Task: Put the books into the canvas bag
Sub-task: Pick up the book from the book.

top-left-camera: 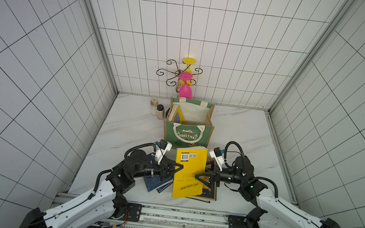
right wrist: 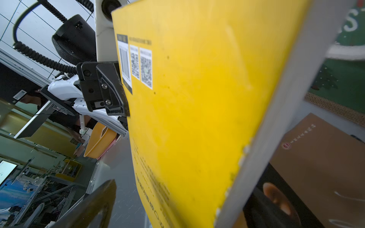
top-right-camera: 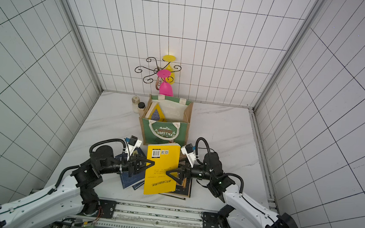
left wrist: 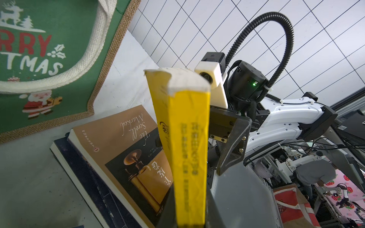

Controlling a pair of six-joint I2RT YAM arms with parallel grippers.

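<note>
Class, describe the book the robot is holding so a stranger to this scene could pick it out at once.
Find the green-fronted canvas bag on the table. Directly in front of it, the left hand holds the yellow book up by its spine. It is the only yellow one outside the bag, barcode side up; the navy books and brown book nearby lie flat.

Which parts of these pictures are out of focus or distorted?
In both top views the wide lens splays the wall grid; all is sharp. Left wrist view: spine text on the yellow book is blurred, print on the canvas bag crisp. Right wrist view: the book's page edge and the bag are soft, the barcode clear.
</note>
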